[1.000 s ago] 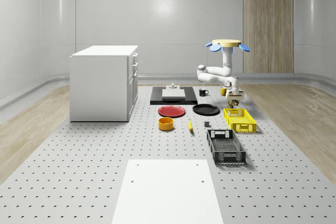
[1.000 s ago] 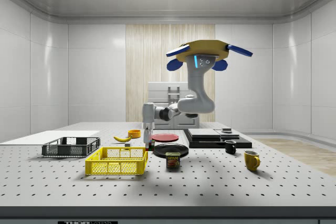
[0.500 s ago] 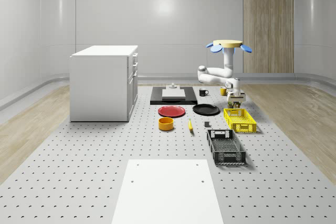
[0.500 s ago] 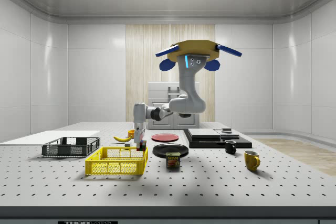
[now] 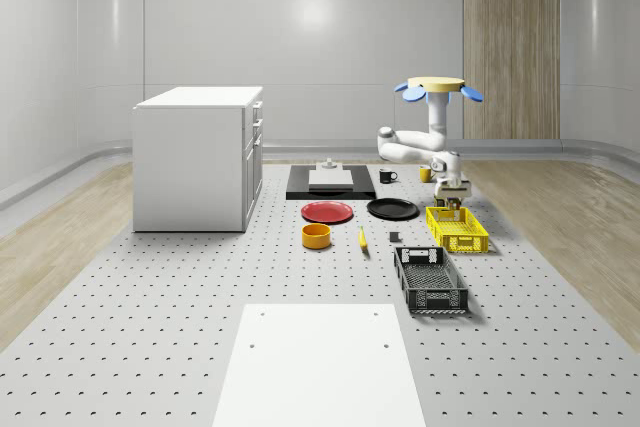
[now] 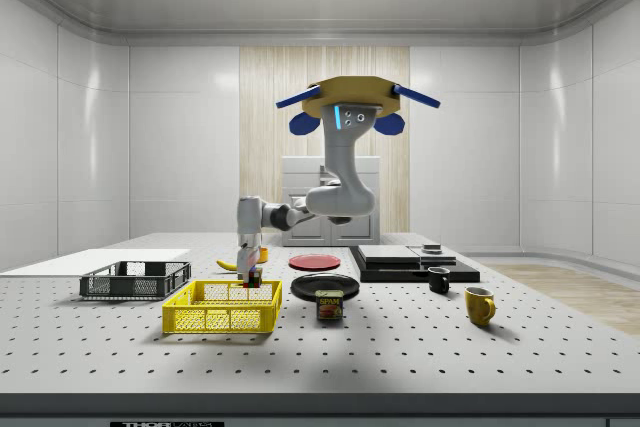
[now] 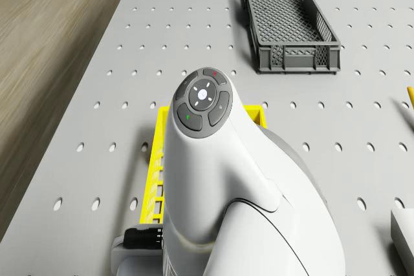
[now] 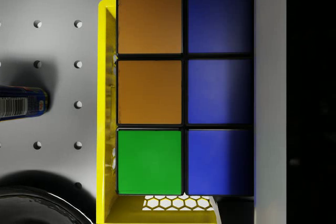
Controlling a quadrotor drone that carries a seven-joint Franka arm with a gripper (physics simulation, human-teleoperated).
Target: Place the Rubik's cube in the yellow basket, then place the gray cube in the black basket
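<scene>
The Rubik's cube [image 8: 184,93] shows orange, green and blue faces, and my gripper [image 6: 248,269] is shut on it. It hangs at about rim height over the end of the yellow basket [image 6: 222,307] nearest the black plate. In the wrist view the basket's yellow wall [image 8: 106,103] runs beside the cube. The drone [image 5: 437,87] hovers above the table behind the yellow basket [image 5: 456,229], arm reaching down to the gripper [image 5: 452,197]. A small gray cube [image 5: 394,238] lies on the table between the banana and the yellow basket. The black basket [image 5: 430,279] stands nearer the front.
A tin can [image 6: 329,305] and a black plate [image 6: 325,285] sit close to the yellow basket's end. A red plate [image 5: 327,212], orange bowl [image 5: 316,236], banana [image 5: 362,238], two mugs [image 6: 479,305] and a black tray [image 5: 330,183] lie around. A white cabinet [image 5: 198,157] stands at the whole-scene view's left.
Drone and arm have shifted toward the side view's left, carrying the Rubik's cube from beside the yellow basket's end to over it and slightly lower.
</scene>
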